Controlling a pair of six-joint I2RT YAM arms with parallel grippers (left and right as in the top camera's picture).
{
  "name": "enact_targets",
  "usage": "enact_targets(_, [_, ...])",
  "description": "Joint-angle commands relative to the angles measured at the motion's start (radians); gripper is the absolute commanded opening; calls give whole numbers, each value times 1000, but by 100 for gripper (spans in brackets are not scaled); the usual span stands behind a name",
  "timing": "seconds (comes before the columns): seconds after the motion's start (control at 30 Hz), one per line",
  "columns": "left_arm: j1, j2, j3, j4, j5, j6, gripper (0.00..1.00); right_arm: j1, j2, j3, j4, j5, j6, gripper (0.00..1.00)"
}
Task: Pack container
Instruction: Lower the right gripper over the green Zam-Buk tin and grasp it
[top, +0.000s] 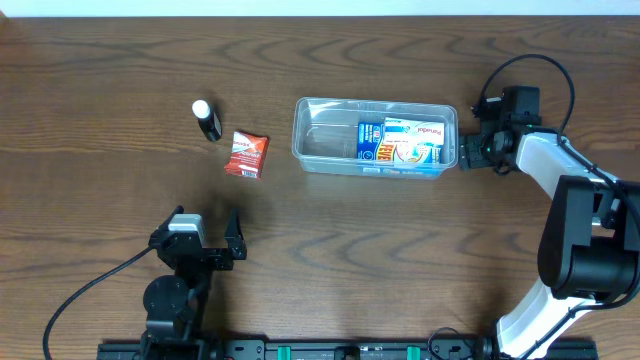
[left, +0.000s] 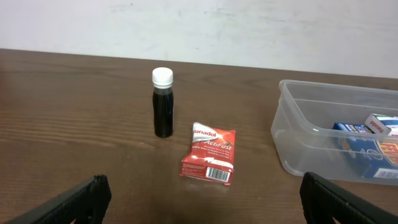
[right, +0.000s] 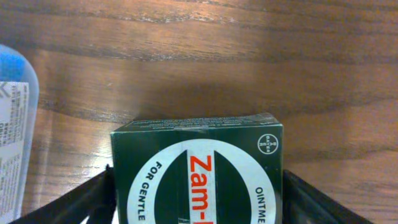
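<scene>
The clear container (top: 300, 140) lies mid-table with a blue and white medicine box (top: 400, 140) inside it. Just off its right end, my right gripper (top: 468, 150) is low at the table. The right wrist view shows that gripper (right: 198, 186) closing on a dark green ointment box (right: 199, 168), with a finger at each side. The container's wall (right: 12, 143) shows at the left edge there. My left gripper (top: 207, 222) rests near the front left, wide open and holding nothing (left: 203, 183). It faces the red sachet and the bottle.
A small dark bottle with a white cap (top: 207, 120) (left: 163, 102) stands upright left of the container. A red sachet (top: 246, 154) (left: 209, 152) lies flat beside it. The right arm's base (top: 590, 260) stands at the front right.
</scene>
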Motion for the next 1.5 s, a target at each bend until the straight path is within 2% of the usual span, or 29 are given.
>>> enact_targets(0.0, [-2, -6, -27, -10, 7, 13, 98, -1, 10, -5, 0, -2, 8, 76])
enact_targets(0.17, [-2, -6, -27, -10, 7, 13, 98, -1, 10, -5, -5, 10, 8, 68])
enact_targets(0.5, [-2, -6, -27, -10, 7, 13, 98, -1, -2, 8, -18, 43, 9, 58])
enact_targets(0.8, [-2, -6, -27, -10, 7, 13, 98, 2, -100, 89, -180, 42, 54, 57])
enact_targets(1.07, [-2, -6, -27, -10, 7, 13, 98, 3, -257, 151, -304, 29, 101, 58])
enact_targets(1.27, [-2, -6, -27, -10, 7, 13, 98, 14, -374, 162, -336, -76, 184, 52])
enact_targets(1.47, [-2, -6, -27, -10, 7, 13, 98, 101, -437, 165, -348, -81, 233, 50])
